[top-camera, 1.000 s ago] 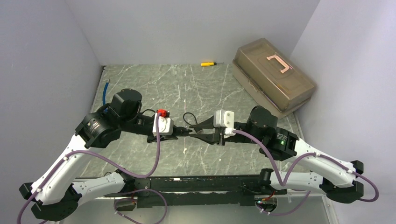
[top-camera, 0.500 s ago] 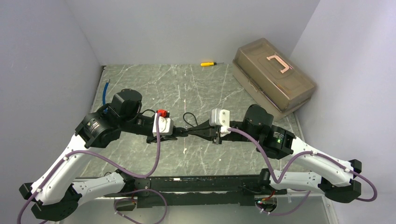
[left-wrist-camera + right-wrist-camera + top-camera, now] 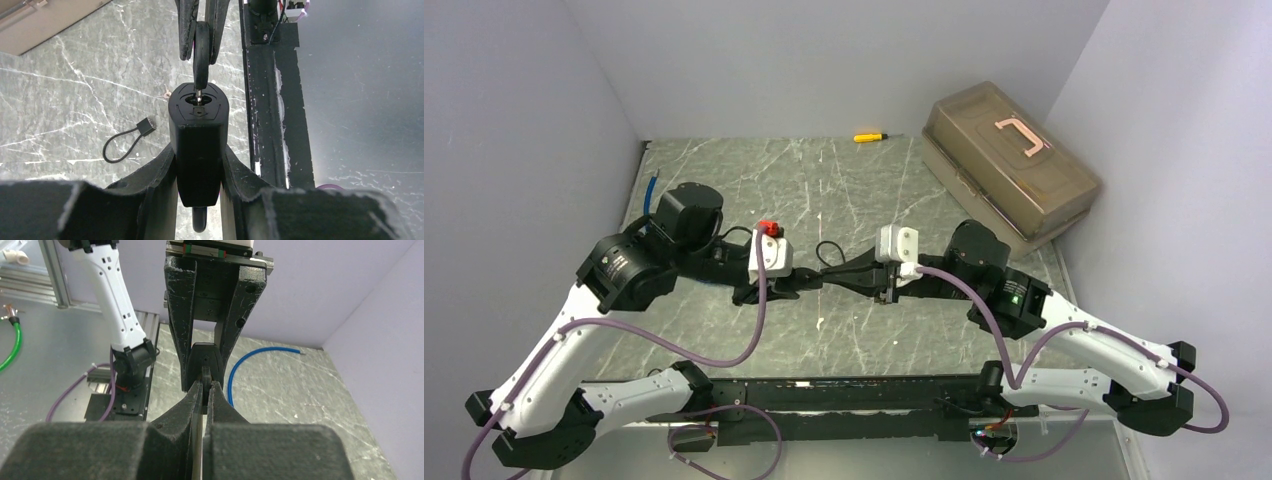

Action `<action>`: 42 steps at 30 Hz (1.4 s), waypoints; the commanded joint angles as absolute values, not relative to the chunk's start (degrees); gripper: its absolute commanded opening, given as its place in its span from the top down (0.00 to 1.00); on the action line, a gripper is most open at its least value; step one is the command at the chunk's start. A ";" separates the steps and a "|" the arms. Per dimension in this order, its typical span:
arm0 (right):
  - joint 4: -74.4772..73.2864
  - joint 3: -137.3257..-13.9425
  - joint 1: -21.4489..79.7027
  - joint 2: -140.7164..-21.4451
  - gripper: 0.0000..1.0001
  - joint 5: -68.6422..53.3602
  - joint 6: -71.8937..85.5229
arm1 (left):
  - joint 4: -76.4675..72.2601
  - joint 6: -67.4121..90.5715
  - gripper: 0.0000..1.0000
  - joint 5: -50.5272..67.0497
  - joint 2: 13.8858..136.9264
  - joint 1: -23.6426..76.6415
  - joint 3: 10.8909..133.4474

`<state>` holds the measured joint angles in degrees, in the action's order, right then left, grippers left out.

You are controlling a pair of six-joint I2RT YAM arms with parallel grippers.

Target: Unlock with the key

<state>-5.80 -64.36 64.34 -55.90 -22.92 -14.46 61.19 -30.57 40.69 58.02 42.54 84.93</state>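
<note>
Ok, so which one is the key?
Look at the middle of the grey marble table, where the two arms meet. The left gripper holds a chunky black lock; the key is the thin black piece the right gripper pinches, poking into the lock's end.

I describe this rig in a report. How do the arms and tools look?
The left arm and right arm have white links and black joint housings, with a purple cable along each. The left tool and right tool have two black, tapering fingers and a white block; the left one bears a red part. The right arm shows a green light.
</note>
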 commanded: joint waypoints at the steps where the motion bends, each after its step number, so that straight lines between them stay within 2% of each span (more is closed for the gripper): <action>1: -3.30 -60.85 64.86 -59.35 1.00 -25.19 -11.92 | 45.97 -24.85 1.00 47.73 58.96 42.82 91.39; 15: 3.50 -55.30 64.53 -59.59 1.00 -27.63 -5.57 | 40.54 -20.81 1.00 46.92 63.22 40.57 101.43; 24: -4.75 -62.28 63.47 -60.15 1.00 -26.92 -5.11 | 41.54 -27.42 1.00 42.69 61.55 40.71 95.68; 34: -13.89 -74.04 60.54 -70.80 1.00 -27.85 10.78 | 40.50 -39.13 1.00 31.63 60.55 43.29 93.78; 42: -9.33 -69.33 60.21 -69.48 1.00 -19.72 18.36 | 33.48 -38.96 1.00 22.66 58.36 44.26 90.83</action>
<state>-3.64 -73.80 58.50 -67.00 -20.91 10.44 60.10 -37.19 23.16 60.07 42.00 90.28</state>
